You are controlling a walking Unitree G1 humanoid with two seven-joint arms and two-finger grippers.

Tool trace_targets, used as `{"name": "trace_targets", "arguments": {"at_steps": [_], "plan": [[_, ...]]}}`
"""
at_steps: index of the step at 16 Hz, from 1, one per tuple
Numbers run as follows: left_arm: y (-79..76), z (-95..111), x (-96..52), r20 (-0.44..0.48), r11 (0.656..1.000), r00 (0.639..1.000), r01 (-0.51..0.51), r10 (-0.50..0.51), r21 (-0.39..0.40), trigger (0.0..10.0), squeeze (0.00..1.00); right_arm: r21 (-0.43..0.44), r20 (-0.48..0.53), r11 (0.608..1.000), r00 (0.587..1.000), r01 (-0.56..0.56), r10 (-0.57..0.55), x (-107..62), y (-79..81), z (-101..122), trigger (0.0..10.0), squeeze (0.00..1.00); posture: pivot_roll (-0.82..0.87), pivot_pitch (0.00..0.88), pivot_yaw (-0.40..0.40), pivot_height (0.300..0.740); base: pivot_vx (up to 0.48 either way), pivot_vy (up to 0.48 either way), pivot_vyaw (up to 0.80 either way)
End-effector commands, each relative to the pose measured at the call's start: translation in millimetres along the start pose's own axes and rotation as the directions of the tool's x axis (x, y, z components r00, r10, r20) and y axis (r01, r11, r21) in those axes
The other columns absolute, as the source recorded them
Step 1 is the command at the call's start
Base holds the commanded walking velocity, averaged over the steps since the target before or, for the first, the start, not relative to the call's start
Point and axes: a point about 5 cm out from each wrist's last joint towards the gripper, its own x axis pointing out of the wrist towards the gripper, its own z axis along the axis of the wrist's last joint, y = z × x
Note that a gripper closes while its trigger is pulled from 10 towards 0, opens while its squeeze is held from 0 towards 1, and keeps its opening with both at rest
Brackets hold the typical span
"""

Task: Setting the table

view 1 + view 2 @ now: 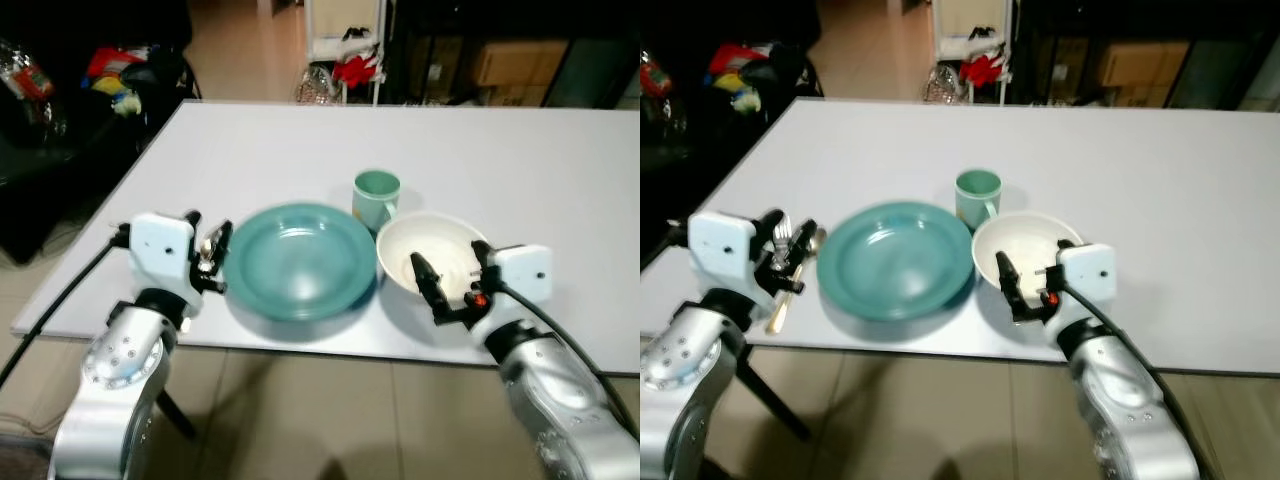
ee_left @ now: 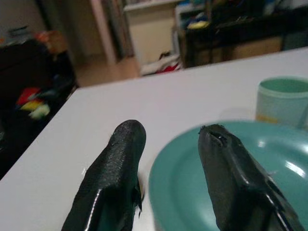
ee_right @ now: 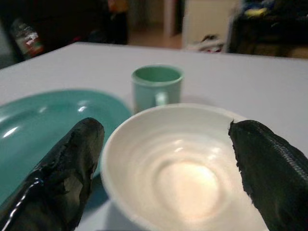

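plate: we find the teal plate [image 1: 299, 260] already set near the front edge of the counter [image 1: 520, 160], lying flat.
bowl: white bowl [image 1: 430, 255] just right of the plate, rims touching or nearly so; it looks empty.
mug: green mug [image 1: 376, 197] upright behind the gap between plate and bowl, close to both.
cutlery: a fork and spoon [image 1: 790, 262] lie left of the plate under our left hand; in this blur we cannot tell whether they rest on the counter or are pinched.
left hand: left hand [image 1: 208, 252] just left of the plate rim, fingers spread a little in the wrist view.
right hand: right hand [image 1: 450, 285] hovers at the bowl's near side, fingers spread wide to either flank of the rim, gripping nothing.
progress: we judge the setting mostly done; only tidying the cutlery seems left.
edges: plate, bowl and cutlery sit close to the near edge, so little slack toward us.
open room: wide bare counter behind and to the right.
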Motion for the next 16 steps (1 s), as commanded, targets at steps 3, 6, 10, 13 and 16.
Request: {"name": "trace_targets", "arguments": {"at_steps": [3, 6, 10, 13, 16], "plan": [[-8.3, 1, 1.2, 0.009, 0.999, 0.999, 0.042, -0.042, 0.009, 10.0, 0.0, -0.02, 0.029, 1.0, 0.999, -0.014, 0.015, 0.1, 2.5, 2, 10.0, 0.0, -0.05, 0.0, 0.074, 0.74, 0.0, -0.48, 0.0], [-9.1, -1, 0.4, -0.002, 0.999, 0.999, 0.044, -0.044, -0.012, 10.0, 0.0, -0.014, 0.043, 0.993, 0.992, -0.117, 0.118, -0.6, 12.7, 2, 10.0, 0.0, -0.03, 0.0, 0.072, 0.74, 0.0, 0.0, 0.53], [-8.4, -4, 1.0, -0.014, 1.0, 1.0, 0.024, -0.024, -0.013, 10.0, 0.0, -0.024, 0.045, 0.986, 0.985, -0.163, 0.164, 2.8, 18.4, 2, 10.0, 0.0, -0.02, 0.0, 0.071, 0.74, 0.0, 0.0, 0.8], [-3.2, -4, 3.3, -0.025, 1.0, 1.0, -0.011, 0.011, 0.009, 10.0, 0.0, -0.026, 0.074, 0.987, 0.985, -0.156, 0.157, 7.0, 15.4, 7, 10.0, 0.0, -0.02, 0.0, 0.069, 0.74, 0.0, 0.0, 0.8], [3.6, -3, 3.4, -0.02, 0.995, 0.996, -0.091, 0.09, -0.033, 10.0, 0.0, -0.048, 0.075, 0.989, 0.987, -0.139, 0.143, 12.2, 9.7, 9, 10.0, 0.0, -0.02, 0.0, 0.051, 0.74, 0.0, 0.0, 0.8]]}}
